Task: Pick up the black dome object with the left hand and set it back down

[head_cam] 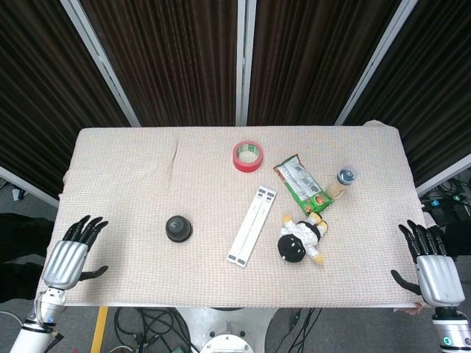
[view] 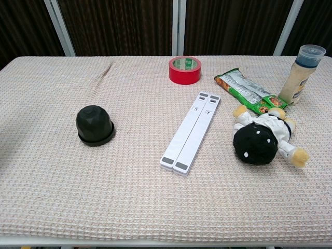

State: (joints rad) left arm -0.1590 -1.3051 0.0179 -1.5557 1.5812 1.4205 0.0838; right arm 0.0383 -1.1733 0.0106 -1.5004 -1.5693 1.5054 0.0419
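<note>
Dark curtains back a cloth-covered counter (head_cam: 132, 162). Left robot hand (head_cam: 68, 259) hovers empty, fingers spread, at the near edge; the black dome object (head_cam: 177, 227) sits well to its right. Its smooth, rounded top could slip from a shallow grasp.

we see the black dome object (view: 94, 125) sitting flat on the beige woven table cover (view: 129, 202), left of centre, nothing touching it. a pair of long white strips (view: 191, 132) lies diagonally mid-table. behind it stands a red tape roll (view: 184, 70). at right, a green snack packet (view: 248, 92) lies between a capped bottle (view: 301, 74) and a plush doll (view: 264, 136).
</note>
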